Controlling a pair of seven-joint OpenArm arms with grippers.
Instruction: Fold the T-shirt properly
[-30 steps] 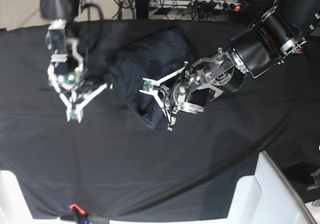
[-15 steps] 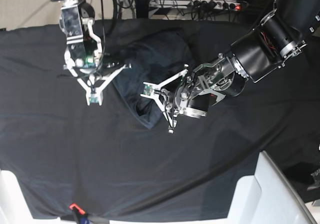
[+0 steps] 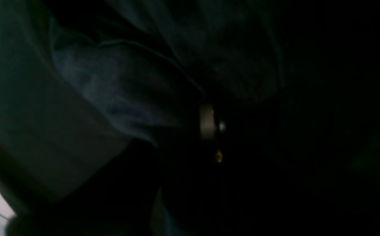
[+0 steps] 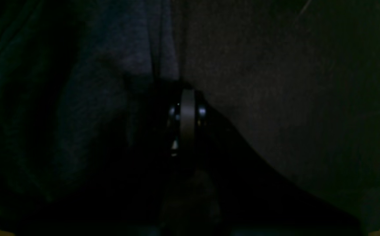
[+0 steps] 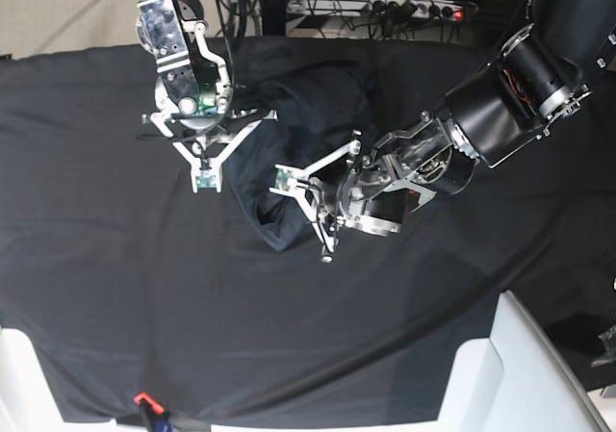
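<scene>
The T-shirt (image 5: 298,114) lies bunched in a dark charcoal heap at the middle back of the black table cloth (image 5: 144,288). My right gripper (image 5: 204,167) hangs at the heap's left edge. In the right wrist view its tips (image 4: 187,111) are shut and empty above the edge of the bluish T-shirt (image 4: 95,98). My left gripper (image 5: 303,201) rests on the heap's lower right part. In the left wrist view its tips (image 3: 211,126) are closed in wrinkled T-shirt (image 3: 118,91) fabric. Both wrist views are very dark.
White moulded parts stand at the front right (image 5: 520,374) and front left (image 5: 19,384) corners. Cables and a power strip (image 5: 414,9) run behind the table's back edge. A small red tag (image 5: 142,398) sits at the front edge.
My right gripper has travelled up and to the right, from the table's left side to the heap, and the shirt's left part has stayed in place. The left gripper shifted only slightly.
</scene>
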